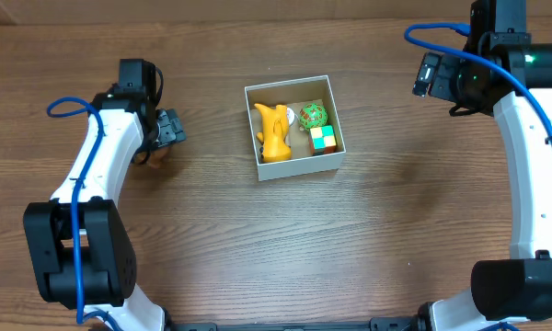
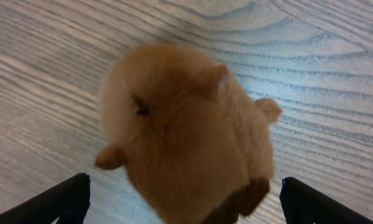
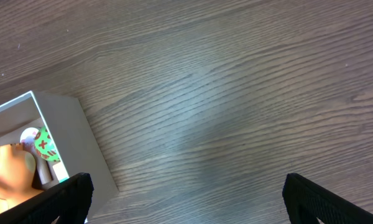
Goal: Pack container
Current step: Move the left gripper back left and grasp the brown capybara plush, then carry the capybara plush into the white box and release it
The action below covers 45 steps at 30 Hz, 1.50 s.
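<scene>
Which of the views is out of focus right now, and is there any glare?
Left wrist: the plush toy fills the frame, soft and blurred; the table behind looks washed pale. Overhead: sharp, evenly lit, the container and its contents clear. Right wrist: crisp wood grain with a faint sheen mid-frame.

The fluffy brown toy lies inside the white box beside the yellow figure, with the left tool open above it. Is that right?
Not quite. The overhead view shows the fluffy brown toy on the table, outside the container, off to its left. The yellow figure is in the container, and the left tool is open above the toy.
</scene>
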Available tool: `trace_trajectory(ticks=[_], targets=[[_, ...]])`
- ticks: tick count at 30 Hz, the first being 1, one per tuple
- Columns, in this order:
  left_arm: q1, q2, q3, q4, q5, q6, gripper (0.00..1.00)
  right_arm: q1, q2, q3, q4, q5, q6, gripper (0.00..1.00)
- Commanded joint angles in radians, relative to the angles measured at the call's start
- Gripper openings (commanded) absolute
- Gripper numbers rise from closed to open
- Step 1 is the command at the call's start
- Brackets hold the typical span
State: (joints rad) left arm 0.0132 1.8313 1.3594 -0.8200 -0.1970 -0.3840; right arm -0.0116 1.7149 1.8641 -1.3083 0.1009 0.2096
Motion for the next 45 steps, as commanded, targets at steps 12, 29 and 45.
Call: trace_trajectory(ticks=[12, 29, 45], targets=[[0.0, -0.001, -0.023, 0.094, 0.011, 0.026, 0.04, -0.001, -0.003, 0.007, 0.005, -0.001, 0.007, 1.0], [-0.134, -0.092, 0.306, -0.121, 0.129, 0.026, 0.04, -0.001, -0.003, 0.007, 0.005, -0.001, 0.007, 1.0], [-0.65, -0.016, 0.396, -0.031, 0.081, 0.0, 0.04, -0.001, -0.003, 0.007, 0.005, -0.001, 0.007, 1.0]])
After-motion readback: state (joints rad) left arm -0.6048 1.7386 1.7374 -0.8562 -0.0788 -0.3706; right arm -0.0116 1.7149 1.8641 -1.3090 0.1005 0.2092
